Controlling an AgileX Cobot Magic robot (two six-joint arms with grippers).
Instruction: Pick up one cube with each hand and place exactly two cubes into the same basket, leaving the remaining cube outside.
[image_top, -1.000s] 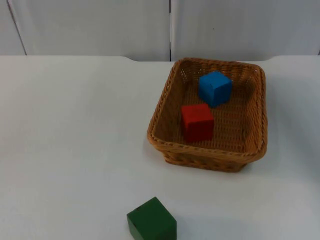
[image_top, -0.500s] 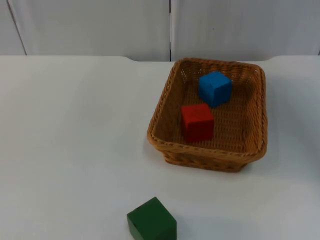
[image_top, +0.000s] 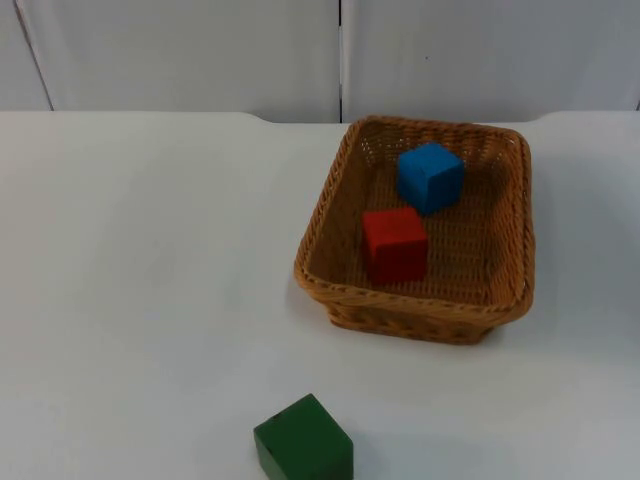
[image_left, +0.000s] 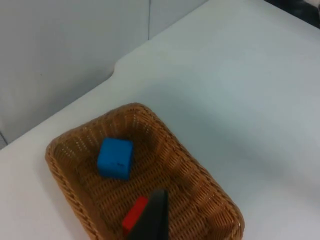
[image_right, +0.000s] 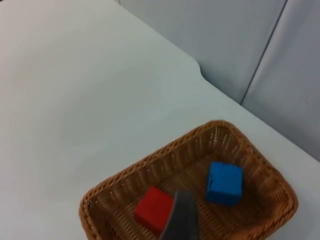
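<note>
Red cube (image_left: 134, 216) partly behind left end effector fingertip (image_left: 152, 220); green cube (image_top: 303, 441) cut off.

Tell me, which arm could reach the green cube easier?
Left, probably. The left pincer and right pincer both hang high, facing the basket, but the green cube lies left of it. Red cube and blue cube are inside already, so leave it out.

looks like a robot lab test bench to me: plain white table top (image_top: 150, 260) butting against a grey panelled partition wall (image_top: 200, 50), just past the woven wicker basket (image_left: 210, 200) under the grippers
</note>
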